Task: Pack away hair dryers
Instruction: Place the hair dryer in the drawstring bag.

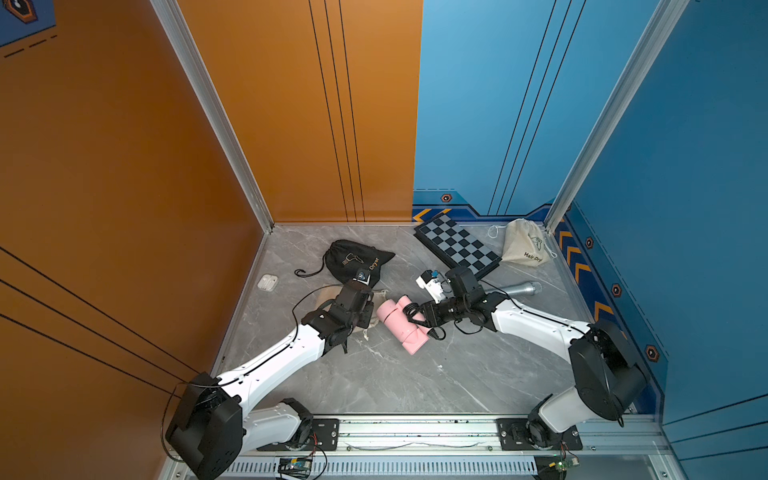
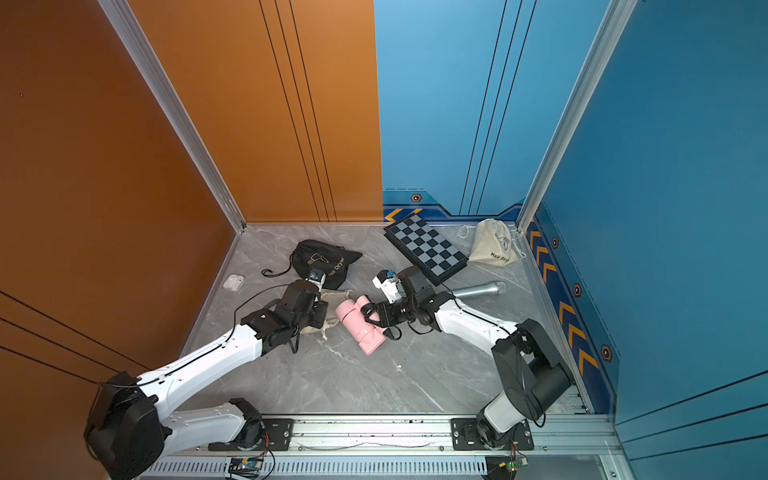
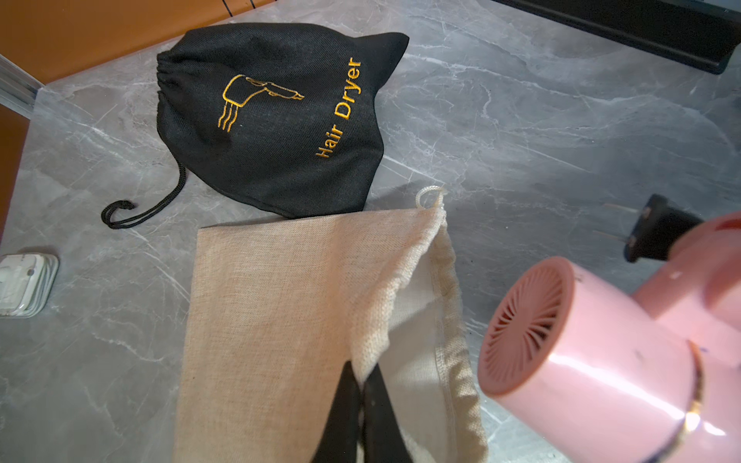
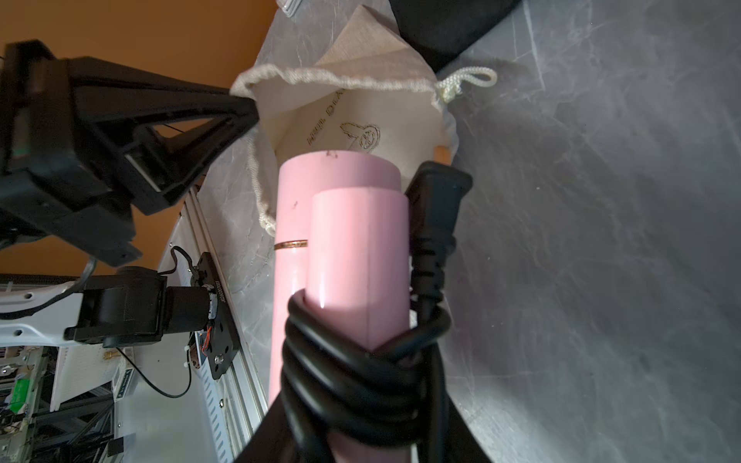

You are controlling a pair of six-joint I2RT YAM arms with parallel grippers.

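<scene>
The pink dryer [image 1: 400, 322] is held up over mid-table [image 1: 374, 374], its handle folded against the barrel and its grilled end just beside the mouth of the tan bag [image 3: 280, 320]. The right gripper [image 1: 420, 316] is clamped on it at the cord [image 4: 353, 360] bundle. The left gripper [image 3: 361, 385] is pinched tight on the bag's upper rim, lifting the mouth open.

The shell looks like hard, glossy plastic, probably slick and fairly light, so the coiled cord is likely the surest hold. The hinged handle may swing, and the loose plug [image 4: 437, 192] may catch on the limp cloth.

Readable writing: "Hair Dryer" in gold on the black bag [image 3: 272, 112], and "Hair Dry" on the cream bag [image 1: 524, 248] by the far corner. Stitching shows through the tan bag's lining but is not legible.
</scene>
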